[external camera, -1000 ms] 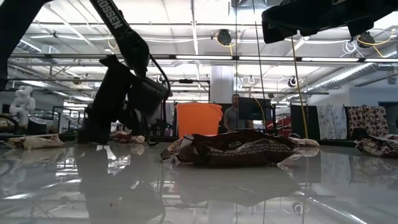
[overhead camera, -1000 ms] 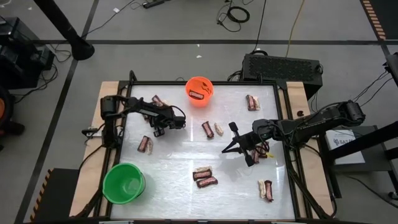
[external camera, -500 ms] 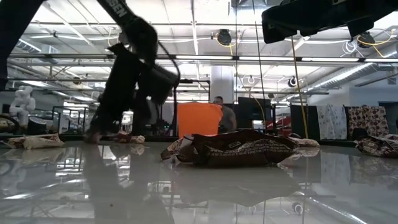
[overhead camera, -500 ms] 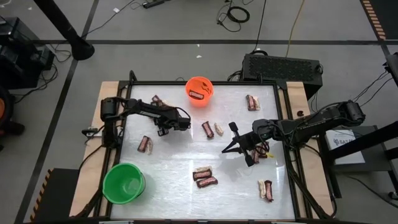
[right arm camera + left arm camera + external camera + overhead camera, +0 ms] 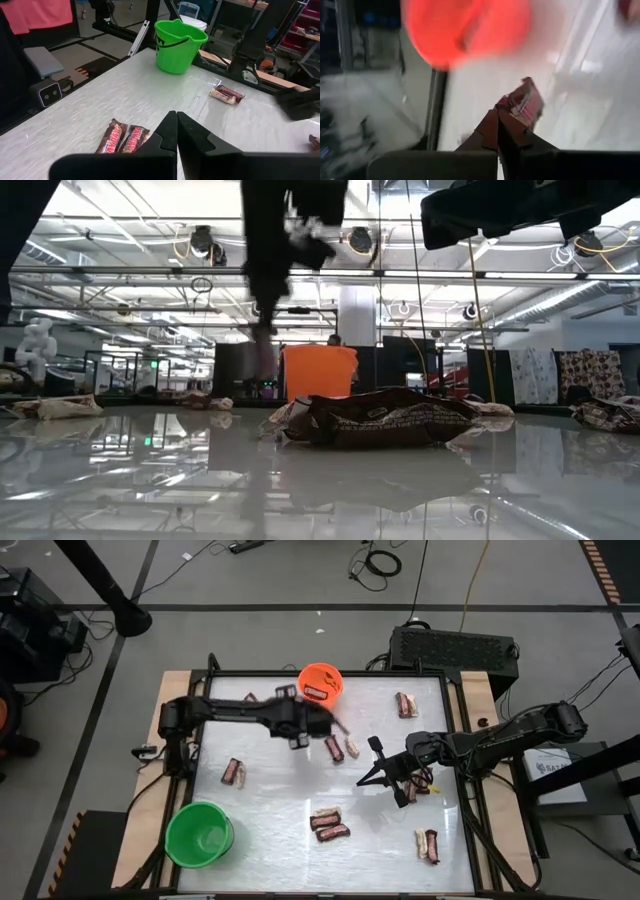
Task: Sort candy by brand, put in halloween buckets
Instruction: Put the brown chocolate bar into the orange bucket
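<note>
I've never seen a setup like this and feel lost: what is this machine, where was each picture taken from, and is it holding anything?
Two dark robot arms work at a glossy white table. One camera looks down from overhead, one sits at table height, and one rides on each wrist. Scattered wrapped candy bars lie about, with a bright orange plastic bucket and a bright green plastic bucket. The left claw, near the orange bucket, pinches a dark red-brown wrapped candy bar. The right claw hangs shut and empty.

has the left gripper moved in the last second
Yes. In the high view the left gripper, shut on a dark candy, has swung from near the table's left side toward the orange bucket, now just beside it.
</note>
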`<state>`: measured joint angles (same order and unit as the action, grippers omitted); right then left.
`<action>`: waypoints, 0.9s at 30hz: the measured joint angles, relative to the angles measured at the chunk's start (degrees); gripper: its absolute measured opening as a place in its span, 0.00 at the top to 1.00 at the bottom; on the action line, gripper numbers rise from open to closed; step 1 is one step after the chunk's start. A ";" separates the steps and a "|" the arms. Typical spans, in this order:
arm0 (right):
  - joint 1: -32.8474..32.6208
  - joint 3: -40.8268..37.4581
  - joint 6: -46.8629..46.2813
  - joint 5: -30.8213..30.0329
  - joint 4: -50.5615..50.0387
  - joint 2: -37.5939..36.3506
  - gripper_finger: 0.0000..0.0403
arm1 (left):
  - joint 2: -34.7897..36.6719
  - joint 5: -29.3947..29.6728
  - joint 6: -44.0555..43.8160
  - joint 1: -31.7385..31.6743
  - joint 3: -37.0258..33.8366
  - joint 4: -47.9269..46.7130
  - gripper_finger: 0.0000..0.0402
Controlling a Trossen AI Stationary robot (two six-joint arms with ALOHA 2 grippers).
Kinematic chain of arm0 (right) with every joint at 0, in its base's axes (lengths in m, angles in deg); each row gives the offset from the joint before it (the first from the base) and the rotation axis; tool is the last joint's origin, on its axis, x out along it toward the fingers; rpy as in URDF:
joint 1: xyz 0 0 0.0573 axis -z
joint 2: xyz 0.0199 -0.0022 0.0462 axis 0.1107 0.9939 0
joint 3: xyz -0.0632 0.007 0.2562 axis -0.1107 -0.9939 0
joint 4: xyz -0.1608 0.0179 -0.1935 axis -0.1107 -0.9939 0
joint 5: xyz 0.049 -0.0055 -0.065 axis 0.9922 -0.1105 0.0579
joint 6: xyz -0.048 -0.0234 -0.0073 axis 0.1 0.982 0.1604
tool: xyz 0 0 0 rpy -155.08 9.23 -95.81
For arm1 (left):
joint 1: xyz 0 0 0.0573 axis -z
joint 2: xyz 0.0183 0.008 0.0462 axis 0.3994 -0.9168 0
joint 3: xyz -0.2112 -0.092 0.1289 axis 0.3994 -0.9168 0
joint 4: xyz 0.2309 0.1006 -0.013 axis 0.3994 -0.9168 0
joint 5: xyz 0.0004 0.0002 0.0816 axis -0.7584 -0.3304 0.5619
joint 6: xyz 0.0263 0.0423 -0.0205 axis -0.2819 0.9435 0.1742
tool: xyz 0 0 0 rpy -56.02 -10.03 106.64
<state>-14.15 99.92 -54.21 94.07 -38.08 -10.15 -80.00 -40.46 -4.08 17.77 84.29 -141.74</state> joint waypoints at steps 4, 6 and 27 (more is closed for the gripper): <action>0.02 0.00 0.07 -0.04 -0.45 0.01 1.00 | 2.05 -2.64 5.33 -2.55 6.08 5.52 1.00; 0.24 0.00 0.13 -0.04 -0.52 0.01 1.00 | 3.08 -5.58 7.04 -4.71 7.37 9.45 1.00; 2.61 0.00 0.45 -9.06 -0.32 0.01 1.00 | -0.57 -23.79 8.67 -20.75 7.67 19.44 0.95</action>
<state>-11.54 99.92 -53.76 85.01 -38.40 -10.14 -80.57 -64.25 4.60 -2.98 91.96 -122.30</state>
